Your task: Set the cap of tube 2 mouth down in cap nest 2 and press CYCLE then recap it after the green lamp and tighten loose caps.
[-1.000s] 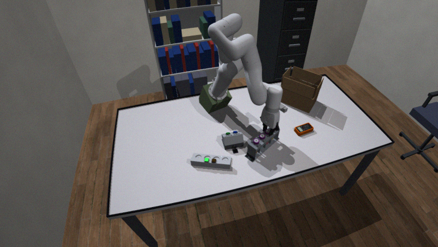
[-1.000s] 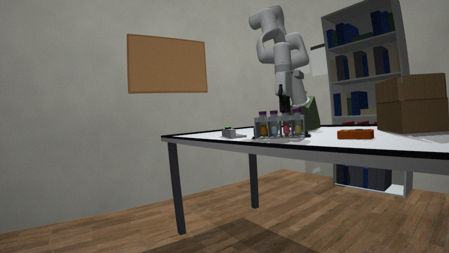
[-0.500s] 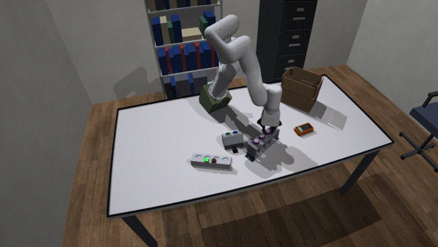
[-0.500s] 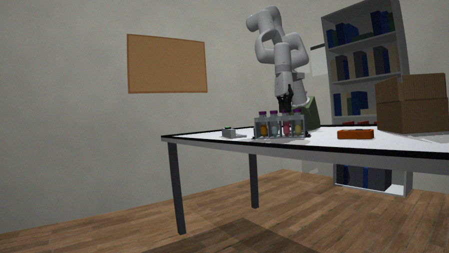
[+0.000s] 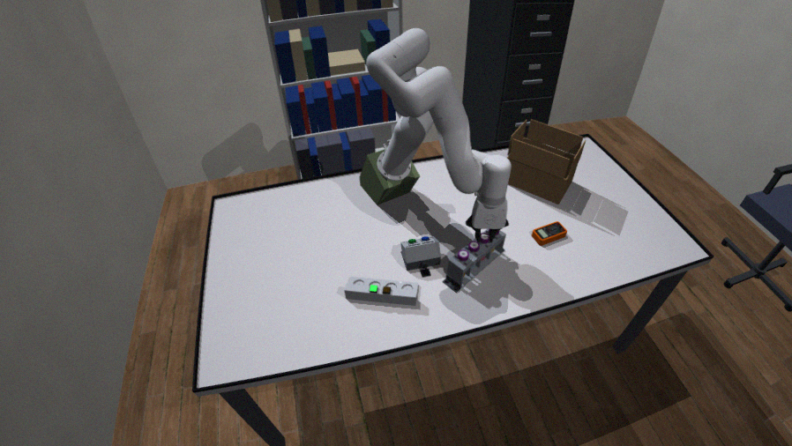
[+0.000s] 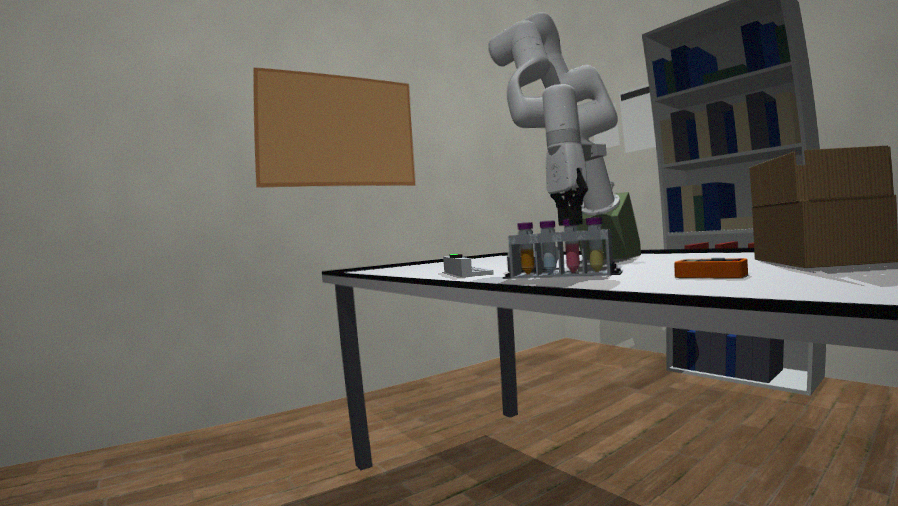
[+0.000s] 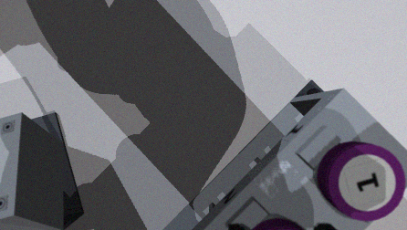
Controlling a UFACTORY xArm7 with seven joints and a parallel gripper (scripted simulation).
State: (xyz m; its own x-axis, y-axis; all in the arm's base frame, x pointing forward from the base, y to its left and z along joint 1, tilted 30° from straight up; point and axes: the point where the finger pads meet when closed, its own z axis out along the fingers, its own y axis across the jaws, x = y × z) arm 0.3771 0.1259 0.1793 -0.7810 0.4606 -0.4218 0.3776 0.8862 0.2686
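Wrist view shows the purple cap of tube 1 (image 7: 360,180) at lower right, its number facing up. A sliver of the cap of tube 2 (image 7: 274,224) sits at the bottom edge, and the claw is clamped on it. A corner of the key housing (image 7: 32,173) shows at the left.

From the top view, nearest the table's front edge lies the cap tray (image 5: 406,300), its green lamp (image 5: 373,287) lit. Behind it stand the key housing and the decapping station (image 5: 455,271). The station's long axis runs from lower left to upper right of the frame.

In the exterior view the four tubes stand upright, caps up. The gripper (image 6: 570,220) points straight down on the third tube from the left, the pink tube 2 (image 6: 572,256).

Farther back are an orange meter (image 5: 549,233), the arm's green base (image 5: 382,190) and a cardboard box (image 5: 545,160).
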